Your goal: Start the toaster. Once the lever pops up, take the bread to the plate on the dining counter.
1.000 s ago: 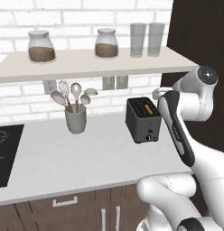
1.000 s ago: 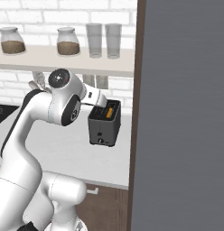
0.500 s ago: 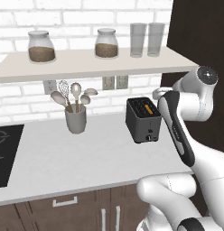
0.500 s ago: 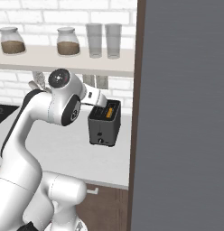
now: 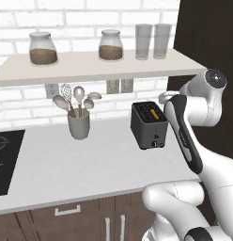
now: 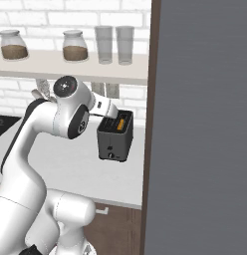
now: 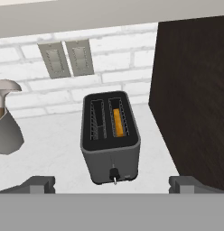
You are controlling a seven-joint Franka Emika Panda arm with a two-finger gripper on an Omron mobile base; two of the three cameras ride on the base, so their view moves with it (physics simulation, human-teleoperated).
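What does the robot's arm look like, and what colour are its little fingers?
The arm is made of smooth, rounded white shells with dark bands at its joints, plus a round grey cap on one joint. No loose cables show. The gripper has two small, blocky dark grey fingertips.

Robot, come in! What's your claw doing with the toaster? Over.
Claw open, empty, above toaster. Bread sits in one slot. Nothing in the way.
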